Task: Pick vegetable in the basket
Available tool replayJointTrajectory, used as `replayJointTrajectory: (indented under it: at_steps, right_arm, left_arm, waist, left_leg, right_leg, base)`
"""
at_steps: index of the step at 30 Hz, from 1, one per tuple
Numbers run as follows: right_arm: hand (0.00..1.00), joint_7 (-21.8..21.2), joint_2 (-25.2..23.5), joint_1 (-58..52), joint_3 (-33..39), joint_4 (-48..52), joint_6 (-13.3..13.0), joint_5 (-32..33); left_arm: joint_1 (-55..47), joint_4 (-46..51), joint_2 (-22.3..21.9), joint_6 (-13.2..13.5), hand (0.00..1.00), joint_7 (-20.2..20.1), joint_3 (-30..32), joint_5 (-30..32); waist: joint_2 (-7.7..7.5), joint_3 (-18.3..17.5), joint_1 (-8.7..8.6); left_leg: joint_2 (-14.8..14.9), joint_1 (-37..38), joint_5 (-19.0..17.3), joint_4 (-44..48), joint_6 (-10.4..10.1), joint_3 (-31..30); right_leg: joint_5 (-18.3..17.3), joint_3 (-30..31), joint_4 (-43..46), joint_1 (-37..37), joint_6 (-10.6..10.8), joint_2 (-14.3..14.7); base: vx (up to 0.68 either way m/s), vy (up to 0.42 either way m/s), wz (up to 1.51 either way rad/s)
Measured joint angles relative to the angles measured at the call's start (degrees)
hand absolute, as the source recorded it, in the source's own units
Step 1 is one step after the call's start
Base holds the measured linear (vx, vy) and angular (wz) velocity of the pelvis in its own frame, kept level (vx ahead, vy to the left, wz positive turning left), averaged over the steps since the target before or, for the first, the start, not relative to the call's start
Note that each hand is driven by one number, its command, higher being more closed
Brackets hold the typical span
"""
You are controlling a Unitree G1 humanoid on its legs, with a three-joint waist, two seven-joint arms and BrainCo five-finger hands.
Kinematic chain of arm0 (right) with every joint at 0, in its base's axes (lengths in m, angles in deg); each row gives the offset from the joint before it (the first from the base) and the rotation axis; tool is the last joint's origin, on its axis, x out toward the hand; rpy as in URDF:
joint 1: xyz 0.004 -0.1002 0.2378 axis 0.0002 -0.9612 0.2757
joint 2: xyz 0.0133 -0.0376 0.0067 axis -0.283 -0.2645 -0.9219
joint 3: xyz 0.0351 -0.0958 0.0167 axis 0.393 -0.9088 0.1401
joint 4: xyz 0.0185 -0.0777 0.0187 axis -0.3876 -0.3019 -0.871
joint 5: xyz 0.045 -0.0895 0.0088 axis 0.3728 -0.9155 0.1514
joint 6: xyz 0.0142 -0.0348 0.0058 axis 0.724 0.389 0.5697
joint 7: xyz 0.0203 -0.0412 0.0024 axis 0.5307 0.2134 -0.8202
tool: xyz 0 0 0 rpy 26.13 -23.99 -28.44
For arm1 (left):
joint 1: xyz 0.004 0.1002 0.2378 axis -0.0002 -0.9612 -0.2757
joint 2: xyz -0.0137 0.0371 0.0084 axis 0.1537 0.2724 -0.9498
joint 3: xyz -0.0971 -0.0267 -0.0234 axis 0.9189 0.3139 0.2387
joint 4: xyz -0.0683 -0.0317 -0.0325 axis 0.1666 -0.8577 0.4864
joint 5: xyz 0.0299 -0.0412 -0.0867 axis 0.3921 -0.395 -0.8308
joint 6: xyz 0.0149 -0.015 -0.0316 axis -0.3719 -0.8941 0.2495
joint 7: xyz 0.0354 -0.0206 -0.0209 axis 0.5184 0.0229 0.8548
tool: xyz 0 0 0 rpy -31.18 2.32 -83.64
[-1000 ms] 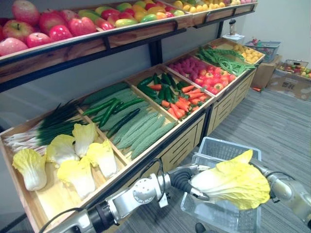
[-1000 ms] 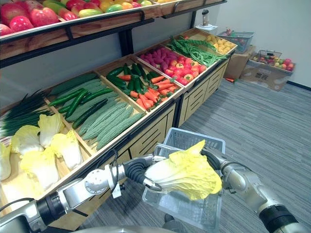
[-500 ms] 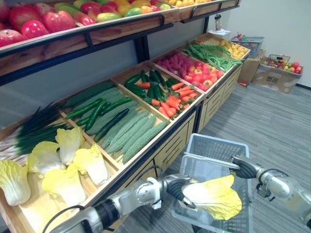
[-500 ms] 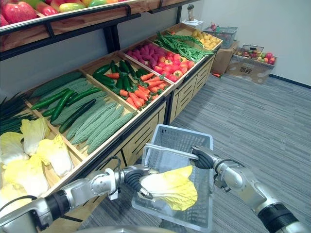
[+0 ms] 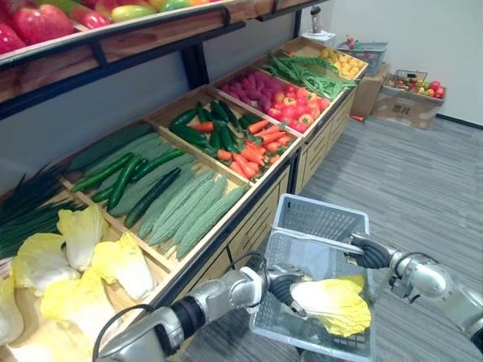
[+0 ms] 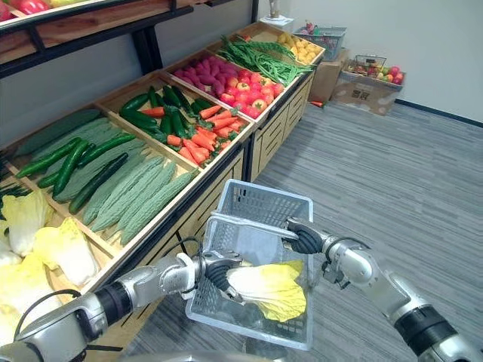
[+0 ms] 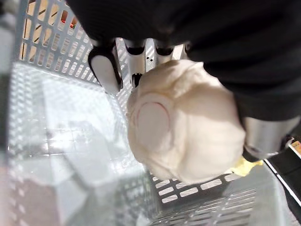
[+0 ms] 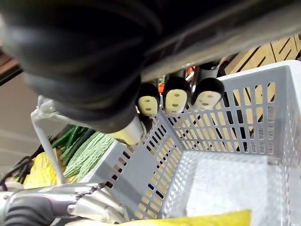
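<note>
A pale yellow napa cabbage (image 5: 332, 303) lies low inside the grey plastic basket (image 5: 321, 220), its leaves toward the near wall. My left hand (image 5: 284, 290) reaches in over the basket's left rim, shut on the white stem end of the cabbage (image 7: 183, 134), with fingers (image 7: 106, 70) on one side and the thumb on the other. My right hand (image 5: 370, 255) holds the basket off the floor, its fingers (image 8: 176, 99) curled round the metal handle (image 6: 245, 220) at the right rim.
Along the left runs a wooden produce stand (image 5: 249, 219) with cabbages (image 5: 90, 260), cucumbers (image 5: 136, 173), bitter gourds (image 5: 196, 211), carrots (image 5: 249, 154) and tomatoes. Boxes of fruit (image 5: 411, 94) sit on the grey carpet at the far right.
My left hand has brought the cabbage down from above the basket's rim into the basket. My right hand stays on the handle. The camera has shifted.
</note>
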Motion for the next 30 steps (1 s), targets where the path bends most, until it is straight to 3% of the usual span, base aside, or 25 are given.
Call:
replayJointTrajectory:
  at_steps: [3,4,9,24,28,30]
  right_arm:
    - [1.0,-0.34,0.02,0.18,-0.88,0.44,0.0,0.41]
    - [1.0,-0.59,0.02,0.18,-0.93,0.52,0.0,0.52]
    - [1.0,-0.99,0.01,0.48,-1.3,1.78,0.01,0.65]
    - [1.0,-2.04,-2.36,-2.22,2.33,1.46,0.28,1.02]
    - [1.0,-1.88,-6.19,-5.63,7.73,-1.27,0.7,-0.24]
    - [1.0,-0.85,-9.74,-8.55,12.53,-4.89,1.35,-1.85]
  left_arm:
    - [0.32,-0.88,-0.29,0.0,1.0,0.27,0.01,2.4]
    - [0.47,-1.01,-0.25,0.04,0.0,0.61,0.05,3.51]
    - [0.96,-3.42,-0.59,0.83,0.0,2.25,0.19,10.48]
    - [0.89,-6.21,-3.77,0.75,0.0,4.28,5.31,10.56]
    - [-1.1,4.37,-2.3,0.55,0.0,4.32,9.9,3.17]
    - [-1.47,14.11,-0.79,0.66,0.0,4.48,11.69,0.9]
  waist:
    - [0.12,0.23,-0.07]
    - [0.2,0.32,-0.06]
    - [0.26,0.64,0.06]
    - [0.36,1.95,0.76]
    - [0.3,1.99,2.59]
    - [0.21,2.04,3.59]
  left_leg:
    - [0.01,0.33,-0.05,0.0,-0.07,0.21]
    - [0.01,0.37,-0.06,0.0,-0.09,0.29]
    - [0.02,0.82,-0.25,0.0,-0.37,1.11]
    - [0.7,-0.07,-0.27,0.0,-0.38,-2.37]
    - [0.83,-0.3,-0.26,0.0,-0.3,-4.66]
    - [1.4,-1.36,0.0,0.01,0.09,-8.31]
  right_leg:
    - [-0.38,0.2,0.4,-0.09,-0.05,0.19]
    - [-0.38,0.23,0.4,-0.09,-0.05,0.22]
    - [-0.45,0.66,0.45,-0.08,-0.05,0.58]
    - [-2.84,-2.74,3.27,-0.02,-0.26,-0.17]
    - [-4.21,-5.18,4.97,0.29,-0.44,-1.07]
    - [-4.53,-8.74,5.57,1.09,-0.36,-2.22]
  base:
    - [0.0,-0.055,-0.04]
    - [0.0,-0.043,-0.05]
    - [0.0,-0.053,-0.07]
    - [-0.01,-0.06,0.12]
    - [-0.01,-0.043,0.34]
    - [-0.01,-0.042,0.73]
